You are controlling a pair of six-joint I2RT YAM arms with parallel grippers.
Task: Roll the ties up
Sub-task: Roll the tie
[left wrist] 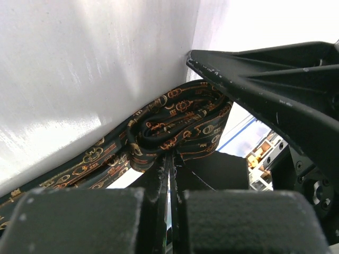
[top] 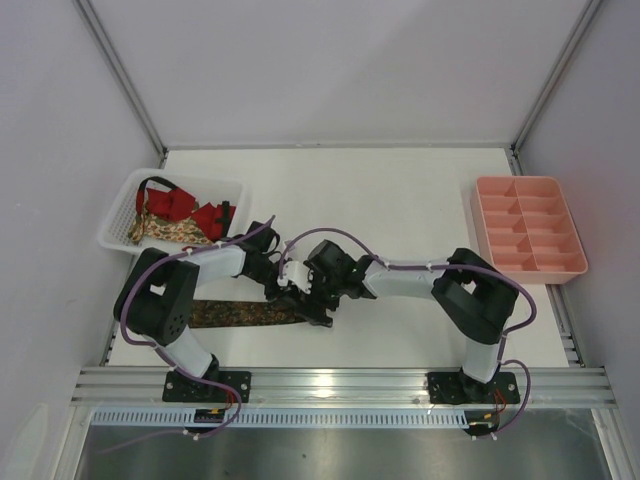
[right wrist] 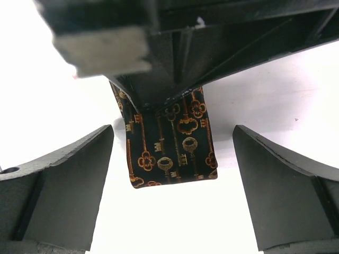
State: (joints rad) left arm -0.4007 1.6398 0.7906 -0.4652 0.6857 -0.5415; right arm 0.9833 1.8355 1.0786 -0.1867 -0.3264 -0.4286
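We see dark fabric necktie with gold key print (top: 243,313) (left wrist: 175,127) (right wrist: 169,151), one end rolled, rest flat; red necktie (top: 197,212) and beige floral necktie (top: 168,232) heaped in white basket (top: 113,222).

- A white table (top: 400,200) is spreading across the middle of the top view, catching bright, even light.
- Pale grey-lilac walls (top: 60,110) are closing it in on the left, the right and at the back.
- Slim aluminium posts (top: 120,75) are slanting up from the two far corners.
- A ribbed aluminium rail (top: 340,383) is running along the near edge.
- A brushed metal sheet (top: 340,452) is lying below it, shining dully.
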